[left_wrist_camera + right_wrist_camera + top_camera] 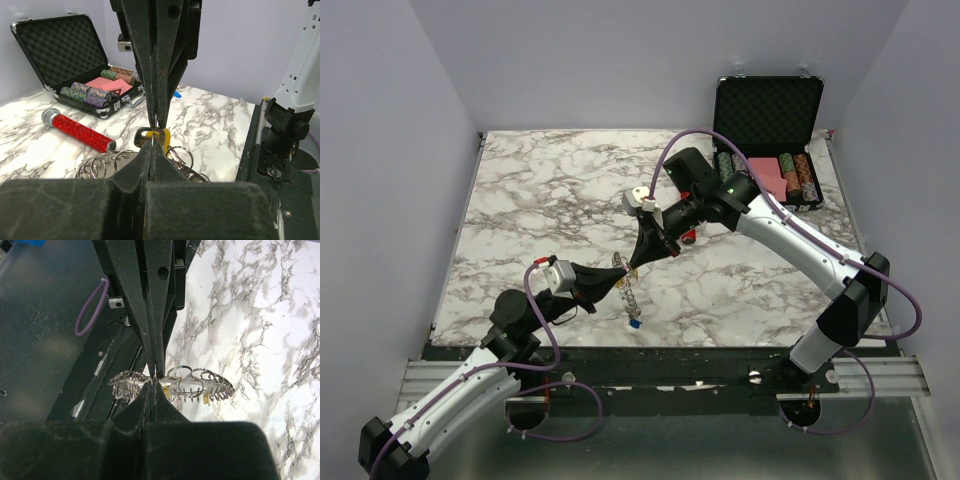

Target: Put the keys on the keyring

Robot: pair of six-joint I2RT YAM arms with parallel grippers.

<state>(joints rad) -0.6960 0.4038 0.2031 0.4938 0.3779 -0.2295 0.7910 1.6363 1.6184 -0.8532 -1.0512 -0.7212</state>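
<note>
The keyring [627, 285] is held off the marble table between my two grippers. It is a silvery wire ring with many small loops [192, 382]. My left gripper [617, 279] is shut on one thin loop at the ring's rim [154, 141]. My right gripper [636, 264] comes down from the far side, its tips shut on the same stretch of wire [153, 385]. A yellow-headed key [163, 136] hangs right at the pinch. Another yellow head [206, 399] shows under the ring. A blue-headed key [634, 323] sits at the ring's near end.
A red glittery cylinder with a silver cap [77, 130] lies on the table behind the ring. An open black case [767, 115] of striped poker chips [87, 94] stands at the far right. The table's near edge [650, 345] is close below the ring.
</note>
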